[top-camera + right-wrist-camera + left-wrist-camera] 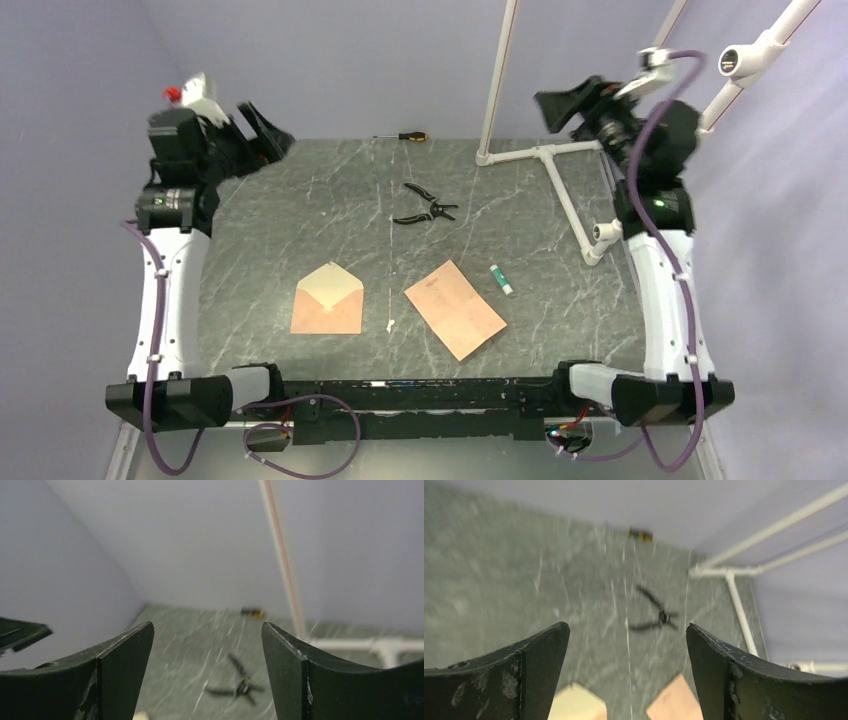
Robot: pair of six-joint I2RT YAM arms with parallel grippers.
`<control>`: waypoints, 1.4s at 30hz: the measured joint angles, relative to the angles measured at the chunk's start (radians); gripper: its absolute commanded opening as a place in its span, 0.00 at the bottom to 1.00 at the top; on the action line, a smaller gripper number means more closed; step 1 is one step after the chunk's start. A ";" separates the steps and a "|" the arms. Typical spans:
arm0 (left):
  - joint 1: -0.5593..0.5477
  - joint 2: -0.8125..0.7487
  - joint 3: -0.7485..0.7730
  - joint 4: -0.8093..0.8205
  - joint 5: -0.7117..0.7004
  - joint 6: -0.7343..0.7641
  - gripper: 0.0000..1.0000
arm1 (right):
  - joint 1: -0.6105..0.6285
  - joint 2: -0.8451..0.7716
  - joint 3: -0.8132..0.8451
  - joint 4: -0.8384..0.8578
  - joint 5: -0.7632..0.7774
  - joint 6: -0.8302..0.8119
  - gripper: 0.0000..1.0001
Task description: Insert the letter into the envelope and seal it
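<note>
Both arms raised, nothing held. Left gripper (626,627) fingers apart; right gripper (207,625) likewise. Envelope (328,300) nearward-left of pliers (425,204), flap seemingly open; letter (455,309) nearward-right. Advice: pinch letter's edge, slide in square while other arm pins envelope.

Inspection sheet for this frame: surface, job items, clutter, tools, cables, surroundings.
Surface: grey marbled table, no spills seen.
Job's things: envelope lies flat with its flap open and the cream inside showing. The letter lies flat to its right, apart from it and turned at an angle.
Clutter: pliers at mid-table, screwdriver at the far edge, white tube with a green end beside the letter, small white scrap between envelope and letter.
Grippers: left tool open, raised, empty. Right tool open, raised, empty.
Cables: purple cables run along both arms, none on the papers.
Surroundings: lilac walls, white pipe frame at the far right.
</note>
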 measured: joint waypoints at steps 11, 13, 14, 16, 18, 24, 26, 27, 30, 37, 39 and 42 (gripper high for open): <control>-0.057 0.009 -0.555 -0.130 0.054 -0.117 0.65 | 0.423 0.292 -0.288 -0.143 0.009 0.004 0.81; -0.084 0.019 -0.599 -0.155 0.056 -0.117 0.54 | 0.443 0.347 -0.330 -0.184 0.021 -0.006 0.81; -0.099 0.023 -0.622 -0.159 0.056 -0.117 0.49 | 0.446 0.366 -0.347 -0.199 0.028 -0.010 0.81; -0.125 0.028 -0.671 -0.170 0.057 -0.116 0.45 | 0.446 0.402 -0.381 -0.236 0.035 -0.020 0.81; -0.144 0.042 -0.718 -0.182 0.056 -0.118 0.45 | 0.446 0.422 -0.407 -0.263 0.039 -0.029 0.81; -0.179 0.169 -0.774 -0.245 -0.015 -0.140 0.44 | 0.453 0.427 -0.431 -0.281 0.053 -0.039 0.81; -0.196 0.228 -0.772 -0.265 -0.048 -0.152 0.44 | 0.458 0.427 -0.440 -0.281 0.054 -0.039 0.81; -0.206 0.256 -0.771 -0.271 -0.064 -0.161 0.43 | 0.460 0.427 -0.443 -0.281 0.054 -0.039 0.81; -0.235 0.321 -0.771 -0.275 -0.106 -0.179 0.43 | 0.463 0.427 -0.456 -0.280 0.060 -0.039 0.81; -0.264 0.402 -0.732 -0.283 -0.168 -0.155 0.42 | 0.468 0.427 -0.493 -0.274 0.090 -0.041 0.81; -0.267 0.444 -0.693 -0.304 -0.176 -0.127 0.40 | 0.468 0.427 -0.499 -0.272 0.102 -0.043 0.82; -0.269 0.512 -0.618 -0.339 -0.190 -0.076 0.39 | 0.468 0.430 -0.504 -0.270 0.115 -0.051 0.82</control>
